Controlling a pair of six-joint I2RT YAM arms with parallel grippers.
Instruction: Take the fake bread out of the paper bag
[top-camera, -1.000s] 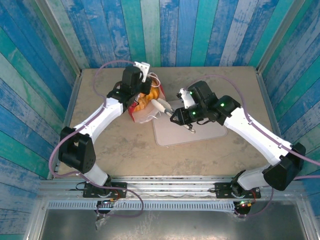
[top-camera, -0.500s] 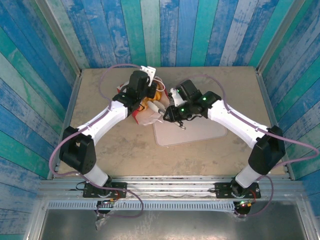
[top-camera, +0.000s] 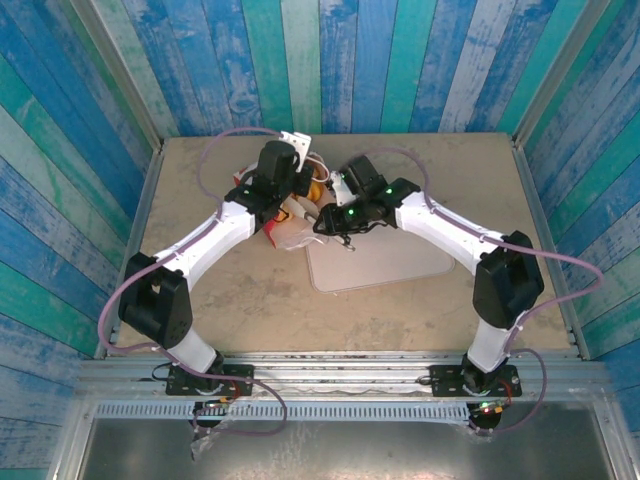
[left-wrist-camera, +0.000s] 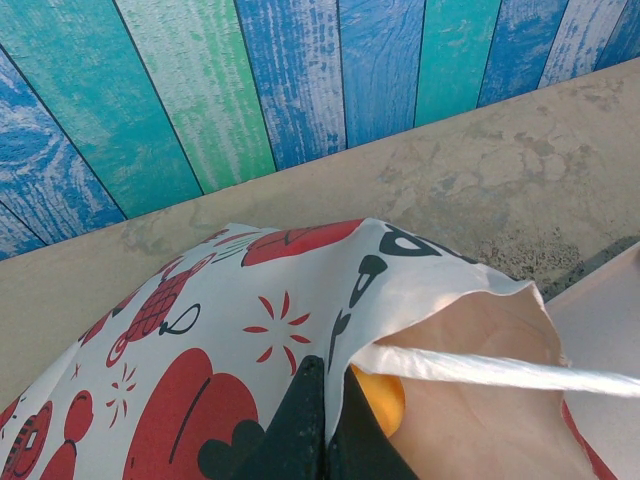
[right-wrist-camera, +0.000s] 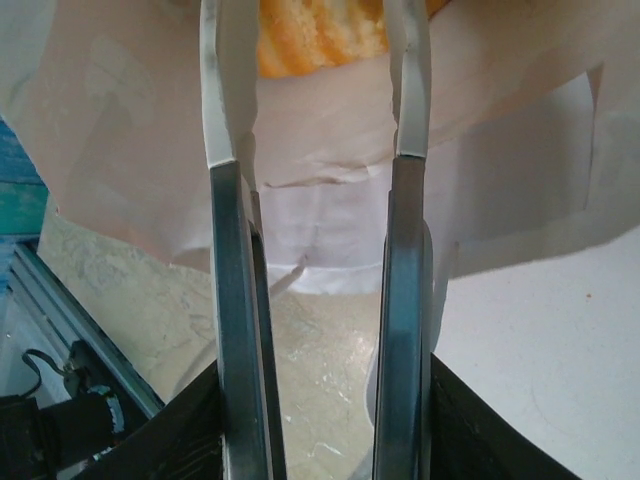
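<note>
Weathered blue and green planks (top-camera: 400, 60) wall in a sandy table (top-camera: 450, 170).

Left claw (left-wrist-camera: 322, 395): black fingers pressed together, pinching the rim of the paper bag (left-wrist-camera: 230, 330) (white outside with red prints). Just inside the rim, beside the tips, sits an orange piece of the fake bread (left-wrist-camera: 382, 400). A thin white handle (left-wrist-camera: 480, 368) crosses the bag's mouth.

Right claw (right-wrist-camera: 316, 90): fingers part-way apart around metal tongs, whose white tips reach into the bag's mouth with white inner paper behind them. The tongs are clamped in the gap. A golden, striped piece of bread lies past the tips; whether they touch it I cannot tell.

Outward: the pale tray (right-wrist-camera: 540, 330) lies just right of the right fingers. From above, the bag sits at the tray's far left corner and both arms converge on it.
</note>
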